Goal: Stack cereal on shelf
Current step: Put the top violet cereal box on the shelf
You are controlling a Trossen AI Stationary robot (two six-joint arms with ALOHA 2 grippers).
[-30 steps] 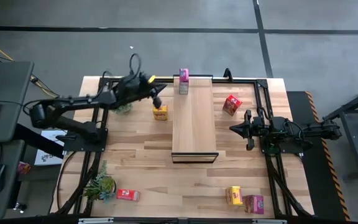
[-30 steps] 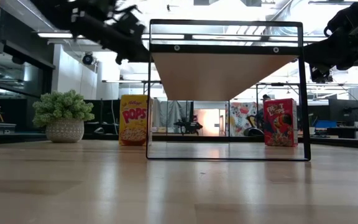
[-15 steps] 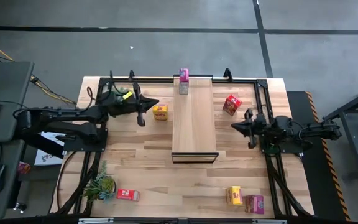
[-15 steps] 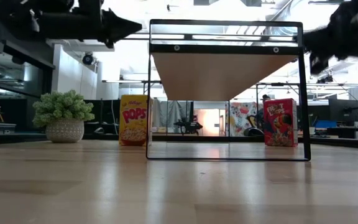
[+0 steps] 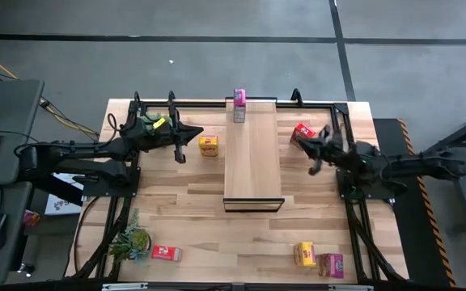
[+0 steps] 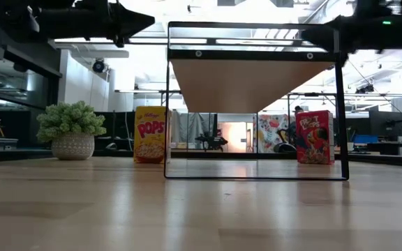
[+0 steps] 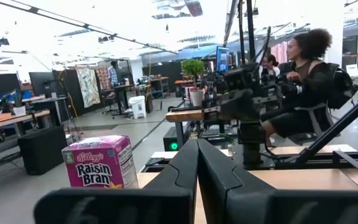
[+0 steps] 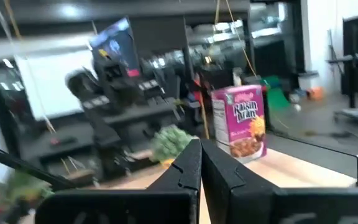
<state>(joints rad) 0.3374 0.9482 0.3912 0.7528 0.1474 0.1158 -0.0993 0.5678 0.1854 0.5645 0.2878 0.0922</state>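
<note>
The shelf (image 5: 253, 153) stands mid-table, its raised top showing from below in the low view (image 6: 253, 84). A magenta cereal box (image 5: 239, 105) stands upright on its far end and shows in both wrist views (image 7: 99, 163) (image 8: 240, 121). A yellow box (image 5: 209, 145) stands on the table left of the shelf. A red box (image 5: 301, 131) stands on the table to its right. My left gripper (image 5: 201, 132) is shut and empty, raised, left of the yellow box. My right gripper (image 5: 298, 140) is shut and empty, raised, beside the red box.
A red box (image 5: 166, 253), a yellow box (image 5: 304, 254) and a magenta box (image 5: 330, 264) lie near the table's near edge. One potted plant (image 5: 132, 241) stands at the near left. Another (image 6: 72, 129) stands at the far left, under my left arm.
My left gripper has drawn back from over the yellow box toward the table's left edge, risen, and tipped from slanting slightly down to level; the box stays put. My right gripper has swung toward the far edge and the red box, turning toward the shelf.
</note>
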